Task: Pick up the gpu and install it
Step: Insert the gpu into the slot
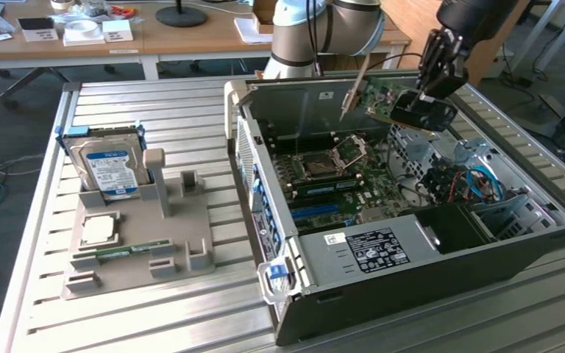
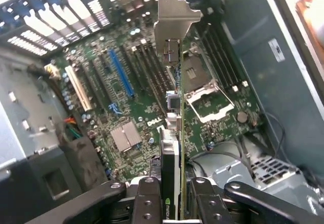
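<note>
Clamping the gpu (image 1: 382,101) (image 2: 175,112) between the two black fingers (image 2: 147,201) of the gripper (image 1: 422,103) (image 2: 174,206), set narrow and pressing on both faces of the card at one end. Holding the card in the air above the open computer case (image 1: 410,287), over the motherboard (image 1: 346,180) and apart from every slot. Presenting in the exterior view as a thin, flat, rectangular green circuit board, slightly tilted, with a pale silver metal end bracket (image 1: 353,92) running downward at the end toward the exterior view's left. Showing edge-on in the wrist view, as a narrow green line beside a dark face, with a green NVIDIA mark near the fingers and the stepped silver bracket at the far end. Lining up in that view between a long blue expansion slot (image 2: 120,72) and the open CPU socket (image 2: 207,95). Sitting well apart from the card, on the slatted metal table (image 1: 115,316), a grey fixture tray (image 1: 165,246) carrying a blue-labelled hard drive (image 1: 111,165) standing upright, a square processor (image 1: 99,228) lying flat and a narrow green memory stick (image 1: 126,251).
</note>
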Robot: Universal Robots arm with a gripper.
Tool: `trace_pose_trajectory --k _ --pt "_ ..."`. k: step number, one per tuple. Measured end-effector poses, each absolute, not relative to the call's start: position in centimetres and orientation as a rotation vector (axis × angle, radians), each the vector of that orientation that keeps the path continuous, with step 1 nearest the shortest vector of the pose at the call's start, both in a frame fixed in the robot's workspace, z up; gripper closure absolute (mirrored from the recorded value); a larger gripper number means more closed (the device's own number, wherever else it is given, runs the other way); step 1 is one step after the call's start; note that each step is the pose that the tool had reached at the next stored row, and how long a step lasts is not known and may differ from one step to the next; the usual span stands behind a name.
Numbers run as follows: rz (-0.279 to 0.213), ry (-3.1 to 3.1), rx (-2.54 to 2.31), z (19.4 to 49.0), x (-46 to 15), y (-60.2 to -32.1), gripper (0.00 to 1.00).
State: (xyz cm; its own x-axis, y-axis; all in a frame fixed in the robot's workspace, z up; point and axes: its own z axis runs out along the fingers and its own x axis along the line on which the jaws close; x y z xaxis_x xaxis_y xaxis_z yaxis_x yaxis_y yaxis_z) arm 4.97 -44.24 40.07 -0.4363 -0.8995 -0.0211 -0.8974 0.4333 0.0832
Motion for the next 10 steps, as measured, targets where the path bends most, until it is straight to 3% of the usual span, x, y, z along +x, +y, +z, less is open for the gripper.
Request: trace_pose_trajectory --k 10 --pt "-0.123 -2.475 1.875 40.04 4.97 -44.24 0.73"
